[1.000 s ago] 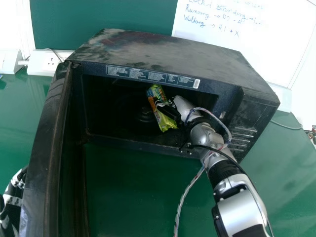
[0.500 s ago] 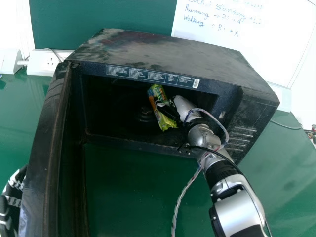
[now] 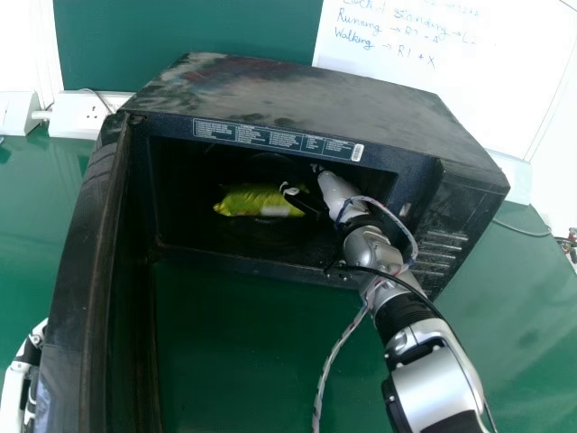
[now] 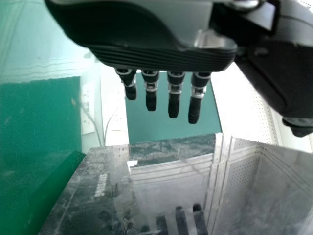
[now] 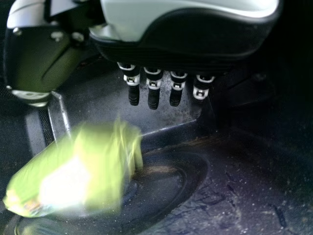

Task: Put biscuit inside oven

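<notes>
The biscuit point(image 3: 248, 201) has left the right hand point(image 5: 181, 46), now open, and turned crosswise inside the oven point(image 3: 315, 97). Release appears achieved; confirm settling before you withdraw. Left hand point(image 4: 142, 34): open, near the door point(image 3: 74, 307).

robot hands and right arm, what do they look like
The right arm has rounded silver and black sections, a black cable and a twisted pale cable. The right hand and left hand have pale shells, black undersides and black fingers with pale bands.
</notes>
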Tool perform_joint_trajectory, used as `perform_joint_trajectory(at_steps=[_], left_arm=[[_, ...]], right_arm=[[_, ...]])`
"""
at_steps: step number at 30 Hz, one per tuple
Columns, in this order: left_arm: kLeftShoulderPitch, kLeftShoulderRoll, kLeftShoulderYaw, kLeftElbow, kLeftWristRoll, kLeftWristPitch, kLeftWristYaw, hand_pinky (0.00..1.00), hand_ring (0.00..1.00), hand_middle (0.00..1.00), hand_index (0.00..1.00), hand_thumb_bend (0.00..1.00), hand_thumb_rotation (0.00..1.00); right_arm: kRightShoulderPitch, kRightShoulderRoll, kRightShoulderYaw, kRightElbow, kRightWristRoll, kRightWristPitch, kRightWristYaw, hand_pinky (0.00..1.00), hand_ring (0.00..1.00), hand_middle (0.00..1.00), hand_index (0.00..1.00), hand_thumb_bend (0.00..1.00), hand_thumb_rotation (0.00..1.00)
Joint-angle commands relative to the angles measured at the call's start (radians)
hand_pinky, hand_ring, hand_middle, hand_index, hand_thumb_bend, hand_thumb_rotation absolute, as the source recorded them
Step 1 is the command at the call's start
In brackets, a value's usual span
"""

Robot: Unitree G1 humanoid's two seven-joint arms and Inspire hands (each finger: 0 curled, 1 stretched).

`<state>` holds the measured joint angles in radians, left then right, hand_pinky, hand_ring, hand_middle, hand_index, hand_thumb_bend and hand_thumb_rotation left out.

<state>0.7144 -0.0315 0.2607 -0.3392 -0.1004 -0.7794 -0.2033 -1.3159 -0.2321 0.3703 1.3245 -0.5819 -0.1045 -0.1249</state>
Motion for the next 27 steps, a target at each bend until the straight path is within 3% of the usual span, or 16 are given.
perform_joint_trajectory(at_steps=[1, 5, 7, 8, 12, 19, 23, 27], left_arm=[[0.002, 0.012, -0.007, 0.024, -0.014, -0.032, 0.001, 0.85, 0.80, 0.83, 0.87, 0.79, 0.90], [-0.004, 0.025, -0.010, 0.060, -0.028, -0.068, -0.001, 0.79, 0.70, 0.72, 0.87, 0.79, 0.91], [-0.007, 0.027, -0.012, 0.070, -0.033, -0.078, 0.001, 0.79, 0.73, 0.75, 0.87, 0.79, 0.91], [-0.007, 0.028, -0.011, 0.071, -0.033, -0.080, 0.003, 0.73, 0.70, 0.74, 0.87, 0.78, 0.90], [-0.015, 0.027, -0.010, 0.085, -0.032, -0.098, 0.009, 0.81, 0.81, 0.83, 0.88, 0.78, 0.90], [0.016, 0.034, -0.034, 0.041, -0.053, -0.048, 0.012, 0.82, 0.77, 0.80, 0.87, 0.80, 0.88], [0.015, 0.045, -0.036, 0.051, -0.060, -0.058, 0.008, 0.95, 0.80, 0.87, 0.87, 0.82, 0.91], [0.016, 0.045, -0.039, 0.043, -0.059, -0.048, 0.015, 0.84, 0.84, 0.89, 0.87, 0.84, 0.92]], right_arm=[[-0.016, -0.005, -0.002, 0.002, 0.003, -0.004, -0.002, 0.98, 1.00, 1.00, 1.00, 0.82, 0.82], [-0.014, -0.011, 0.000, -0.002, 0.001, -0.016, -0.008, 0.98, 1.00, 1.00, 1.00, 0.79, 0.86], [-0.010, -0.015, -0.001, -0.004, 0.002, -0.028, -0.010, 0.99, 1.00, 1.00, 1.00, 0.78, 0.86], [-0.008, -0.017, -0.004, -0.006, 0.006, -0.033, -0.009, 0.98, 1.00, 1.00, 1.00, 0.78, 0.86], [-0.004, -0.022, -0.006, -0.010, 0.007, -0.046, -0.008, 0.96, 1.00, 1.00, 1.00, 0.78, 0.87], [0.021, -0.047, -0.019, -0.034, 0.019, -0.087, -0.004, 0.98, 1.00, 1.00, 1.00, 0.86, 0.90], [0.060, -0.085, -0.022, -0.064, 0.026, -0.135, -0.005, 0.98, 1.00, 1.00, 1.00, 0.90, 0.91], [0.115, -0.126, -0.035, -0.111, 0.044, -0.195, 0.003, 0.98, 1.00, 1.00, 1.00, 0.90, 0.90]])
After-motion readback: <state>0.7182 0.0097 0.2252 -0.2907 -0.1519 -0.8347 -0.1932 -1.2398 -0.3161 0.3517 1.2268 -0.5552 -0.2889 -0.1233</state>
